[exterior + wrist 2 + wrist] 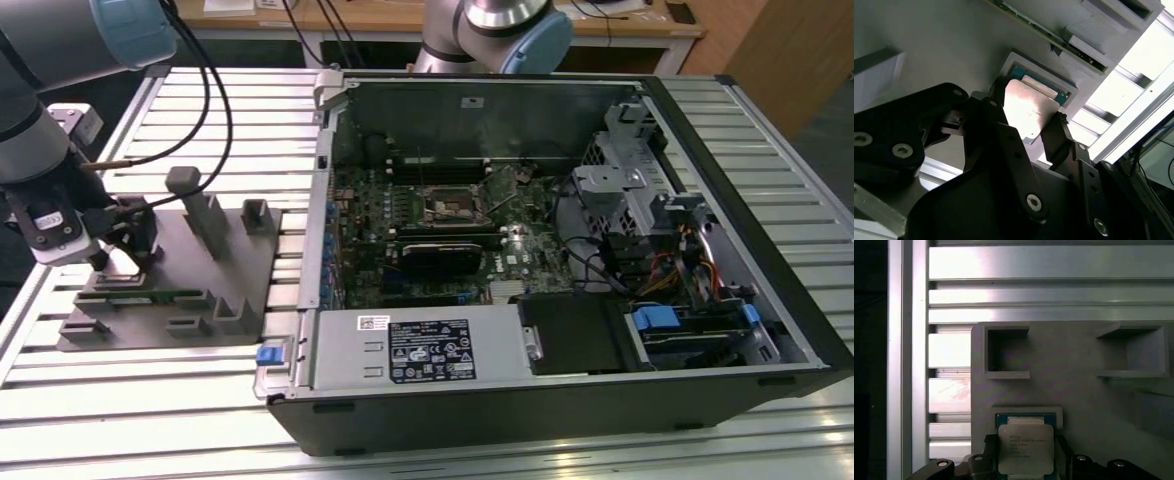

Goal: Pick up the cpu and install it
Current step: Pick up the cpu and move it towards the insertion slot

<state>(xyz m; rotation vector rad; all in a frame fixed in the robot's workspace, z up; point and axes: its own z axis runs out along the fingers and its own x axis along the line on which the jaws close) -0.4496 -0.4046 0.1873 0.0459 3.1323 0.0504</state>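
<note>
Bright glare washes the cpu (1027, 102) and table slats (1044, 262); the claw (1029, 111) lies in shadow.

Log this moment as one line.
gripper: jaws shut on cpu | cpu: at grey fixture pocket | install: not yet done

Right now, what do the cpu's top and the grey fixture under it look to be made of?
The cpu: its top looks like bare metal with a satin silvery finish. It glares brightly in the second wrist view, and a green board edge shows beside it. The fixture: matte grey, evenly coloured, no glare, probably plastic.
</note>
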